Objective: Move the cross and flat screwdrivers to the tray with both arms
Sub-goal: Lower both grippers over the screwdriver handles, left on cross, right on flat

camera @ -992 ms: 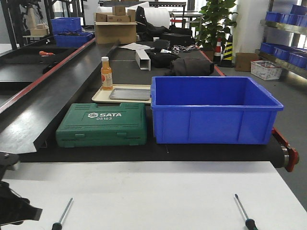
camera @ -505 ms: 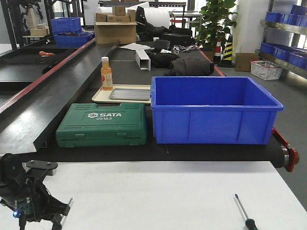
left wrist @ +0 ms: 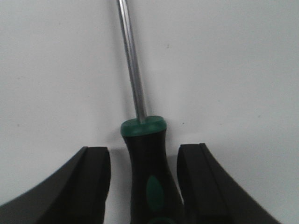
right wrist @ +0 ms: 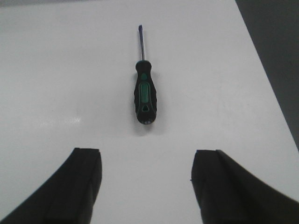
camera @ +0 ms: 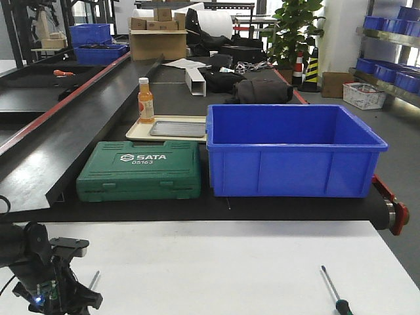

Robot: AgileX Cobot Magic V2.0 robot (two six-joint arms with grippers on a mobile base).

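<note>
Only the left wrist view is showing the left gripper spread, straddling the handle of one screwdriver without touching, near the front left corner of the tabletop. The right gripper is hanging spread short of the other screwdriver, near the front right corner. The grey tray is lying inside a cream tray.

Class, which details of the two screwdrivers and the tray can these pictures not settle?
Left black-handled, green-collared steel screwdriver: tip cut by top edge, left wrist view; mostly behind left hand, front view.
Right matching screwdriver: handle end cut by bottom edge, front view.
Shallow grey metal tray: right end behind blue plastic crate, front view.
</note>
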